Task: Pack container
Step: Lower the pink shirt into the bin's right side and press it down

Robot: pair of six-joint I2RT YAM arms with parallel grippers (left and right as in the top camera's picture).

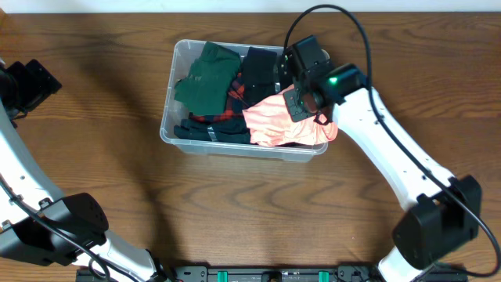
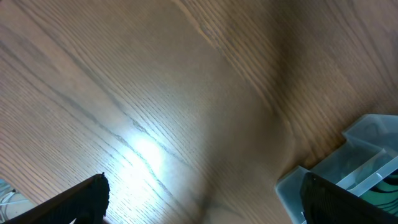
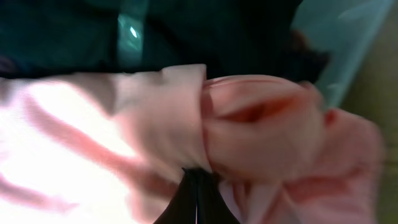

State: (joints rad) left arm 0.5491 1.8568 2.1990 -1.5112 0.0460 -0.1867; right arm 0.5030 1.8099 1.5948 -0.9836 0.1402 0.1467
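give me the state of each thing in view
container, open, packed with clothes
pink cloth, bunched, draped over the container's rim
green cloth, crumpled inside the container
black cloth, inside, at the back
plaid cloth, inside, mostly buried
left hand, open, empty, above the table
right hand, shut, seemingly pinching the pink cloth

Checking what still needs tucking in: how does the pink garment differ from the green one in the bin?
The pink garment hangs over the right rim of the container, while the green garment lies fully inside at the far left. The right gripper is pinching the pink garment; nothing touches the green garment. The pink garment is bunched and the green garment lies flatter. Both rest on darker clothes in the container.
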